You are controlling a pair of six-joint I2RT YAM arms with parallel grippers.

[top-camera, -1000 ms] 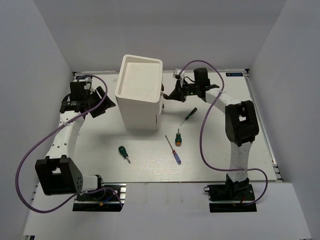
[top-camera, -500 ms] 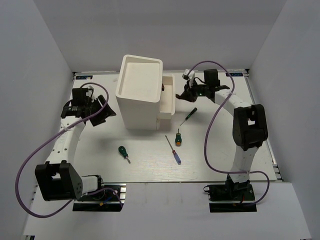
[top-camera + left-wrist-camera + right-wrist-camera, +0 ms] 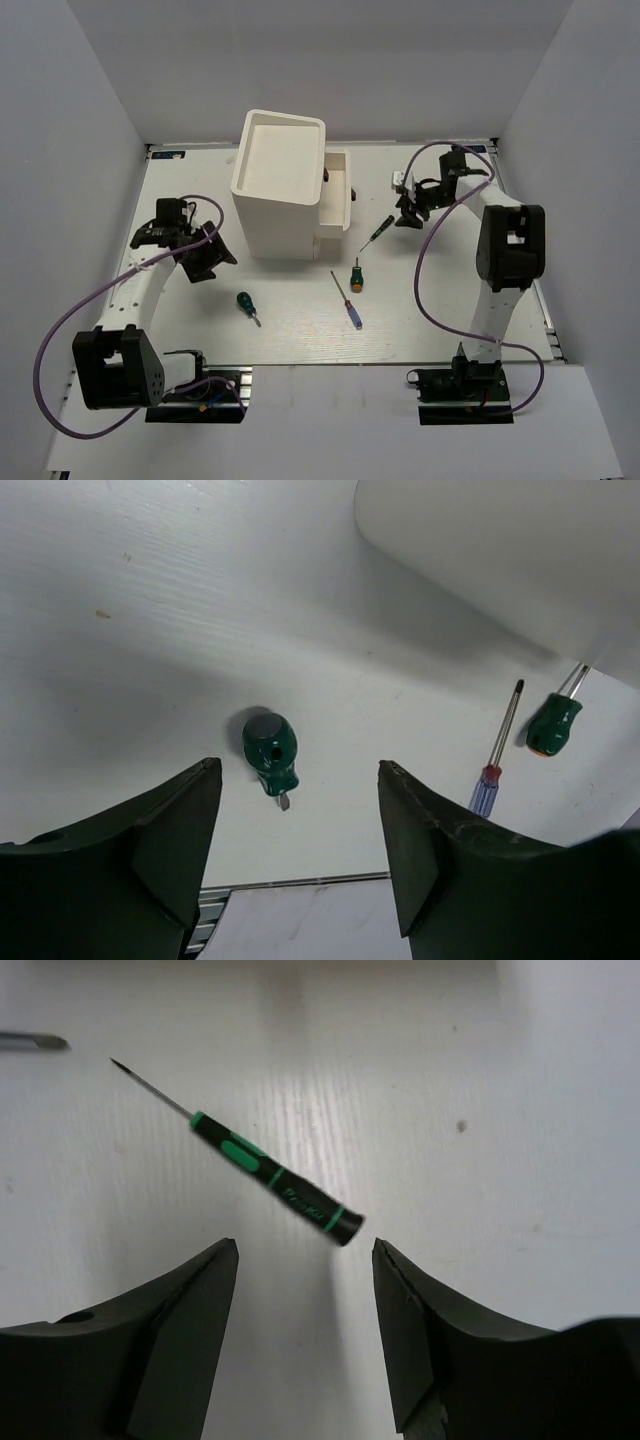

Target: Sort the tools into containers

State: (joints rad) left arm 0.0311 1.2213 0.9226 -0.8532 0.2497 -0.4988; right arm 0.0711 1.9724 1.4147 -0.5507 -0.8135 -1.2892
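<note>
The white cabinet (image 3: 279, 186) stands at the back centre, with one drawer below the top one pulled out to the right. Four screwdrivers lie on the table: a thin dark one (image 3: 378, 231), a stubby green one with an orange end (image 3: 356, 275), a thin blue-handled one (image 3: 349, 300) and a stubby green one (image 3: 246, 303). My right gripper (image 3: 408, 214) hangs open just right of the dark screwdriver (image 3: 270, 1175), which lies just ahead of the right gripper's (image 3: 305, 1248) fingertips. My left gripper (image 3: 205, 260) is open and empty, and the stubby green screwdriver (image 3: 270, 752) lies ahead between its fingers.
A lower drawer (image 3: 330, 236) sticks out slightly from the cabinet. The cabinet's wall (image 3: 500, 550) is close on the left gripper's right side. White walls enclose the table on three sides. The blue-handled screwdriver (image 3: 497, 762) and the green stubby one with an orange end (image 3: 553, 725) lie side by side.
The right gripper pulled the drawer below the top one out, let go of it, opened and swung right over the dark screwdriver. The left arm moved nearer, towards the green stubby screwdriver.
</note>
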